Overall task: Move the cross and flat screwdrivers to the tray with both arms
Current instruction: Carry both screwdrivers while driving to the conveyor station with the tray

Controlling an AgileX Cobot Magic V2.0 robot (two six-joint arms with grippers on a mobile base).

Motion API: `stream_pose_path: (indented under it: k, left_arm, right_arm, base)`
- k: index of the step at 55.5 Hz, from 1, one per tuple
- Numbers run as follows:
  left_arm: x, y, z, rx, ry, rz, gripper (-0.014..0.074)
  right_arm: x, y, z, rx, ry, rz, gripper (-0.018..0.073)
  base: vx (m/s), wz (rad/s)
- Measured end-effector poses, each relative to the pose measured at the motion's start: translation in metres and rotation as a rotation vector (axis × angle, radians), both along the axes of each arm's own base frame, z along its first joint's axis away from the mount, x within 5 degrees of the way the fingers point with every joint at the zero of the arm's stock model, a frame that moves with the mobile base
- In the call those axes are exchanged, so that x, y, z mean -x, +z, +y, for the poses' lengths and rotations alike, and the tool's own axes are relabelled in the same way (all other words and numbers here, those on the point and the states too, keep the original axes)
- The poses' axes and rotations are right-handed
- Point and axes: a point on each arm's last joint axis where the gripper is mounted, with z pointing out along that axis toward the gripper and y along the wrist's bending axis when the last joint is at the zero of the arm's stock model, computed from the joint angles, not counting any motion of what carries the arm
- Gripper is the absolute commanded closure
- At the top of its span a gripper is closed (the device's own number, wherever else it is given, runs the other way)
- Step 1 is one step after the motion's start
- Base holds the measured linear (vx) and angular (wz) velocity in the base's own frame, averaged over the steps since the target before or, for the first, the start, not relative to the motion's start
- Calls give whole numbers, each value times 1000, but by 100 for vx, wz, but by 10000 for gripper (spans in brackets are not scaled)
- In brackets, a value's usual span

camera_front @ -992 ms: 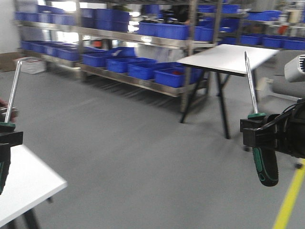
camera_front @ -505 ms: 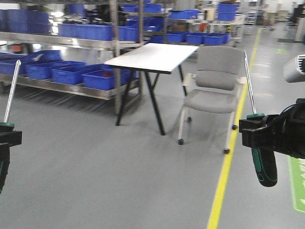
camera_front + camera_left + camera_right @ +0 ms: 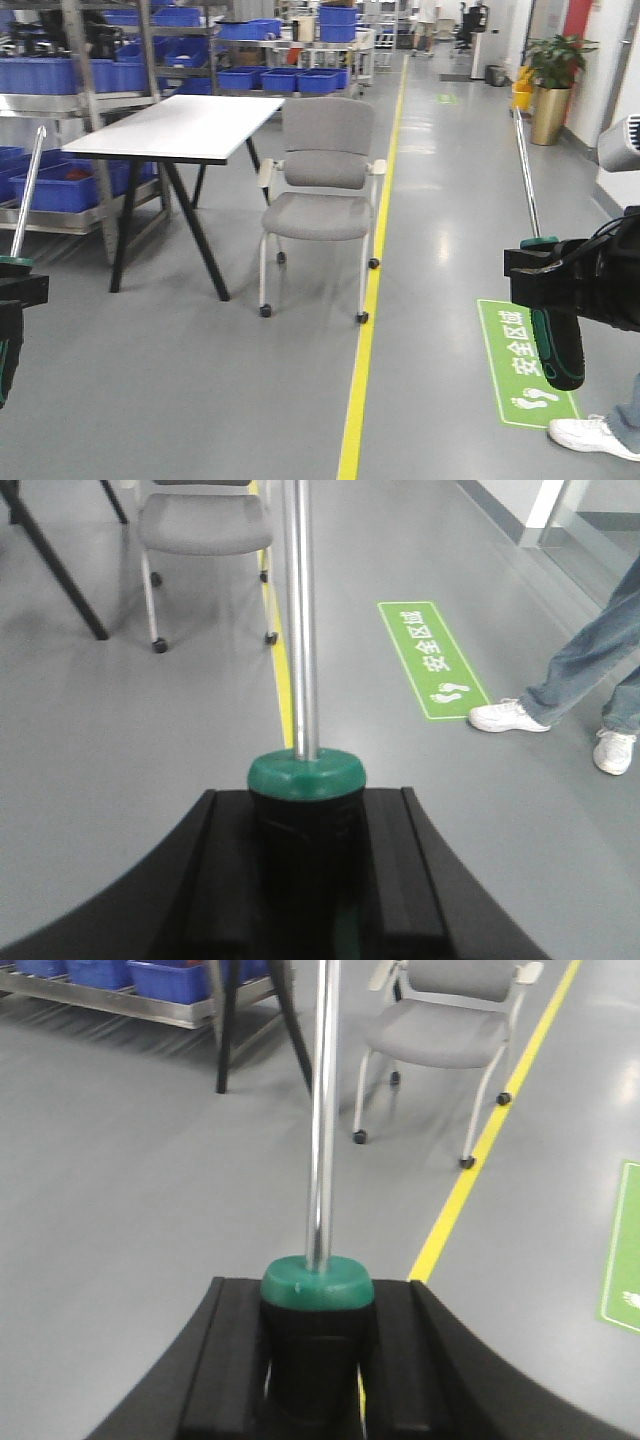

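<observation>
Left gripper [image 3: 14,290] is mostly cut off by the left edge of the front view. Only a black block shows there, clenched on the left screwdriver [image 3: 25,195] just under its green collar, and a sliver of dark handle runs down along the frame edge. In the left wrist view the handle is buried between the black fingers [image 3: 222,880]. Collar and steel shaft are plain, but the tip runs off the top. Right gripper [image 3: 545,275] grips the right screwdriver [image 3: 558,345] the same way, with its arm cut by the right edge and loose cables behind. This handle hangs clear below the jaws, and the shaft rises near upright, leaning a little left. The tips are too small or out of frame, so I cannot tell cross from flat. Both tools are held in the air, well apart, over grey floor. A person is partly seen: one white shoe [image 3: 592,436] and a jeans cuff at the lower right corner of the front view, two shoes and lower legs in the left wrist view. Open floor lies between the grippers. A yellow line [image 3: 365,330] runs away down the aisle, with a grey chair [image 3: 318,190] just left of it and a white table [image 3: 180,125] beside the chair. Shelves of blue bins [image 3: 60,75] stand behind the table. A green floor sign [image 3: 520,350] lies near the right gripper, partly hidden by the handle. A potted plant [image 3: 552,60] stands by the far right wall.
</observation>
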Motion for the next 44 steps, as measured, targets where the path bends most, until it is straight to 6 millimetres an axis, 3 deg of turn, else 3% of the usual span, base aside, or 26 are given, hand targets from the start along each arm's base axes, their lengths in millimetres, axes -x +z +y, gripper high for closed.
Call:
stream_pose_path:
  k: [21,44]
  left_arm:
    - [0,0,0,1,-1,1,596]
    - [0,0,0,1,-1,1,596]
  right_arm:
    - [1,0,0,3,0,5,567]
    - [1,0,0,3,0,5,567]
  base:
    - [38,-5]
    - [49,42]
